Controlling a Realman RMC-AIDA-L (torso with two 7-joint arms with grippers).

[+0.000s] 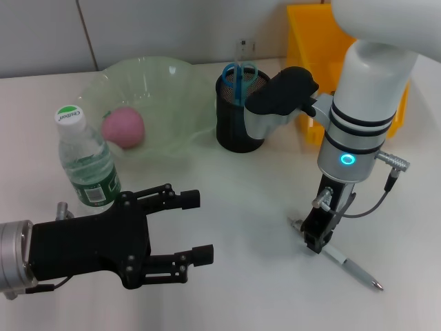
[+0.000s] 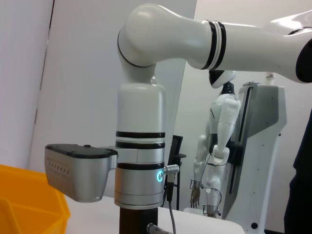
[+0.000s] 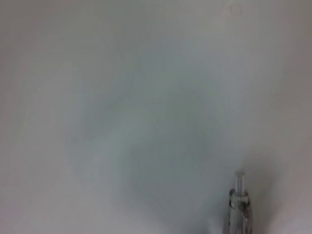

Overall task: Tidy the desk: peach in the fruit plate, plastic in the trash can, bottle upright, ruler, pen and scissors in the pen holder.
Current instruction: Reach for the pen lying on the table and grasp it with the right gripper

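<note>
Your left end effector lies low and level over the near left of the desk, fingers spread wide and holding nothing, just in front of the upright bottle. Behind it the peach sits in the fruit plate, beside the pen holder. Your right arm points straight down, its end effector at the pen lying on the desk; its grip you cannot tell.
</note>
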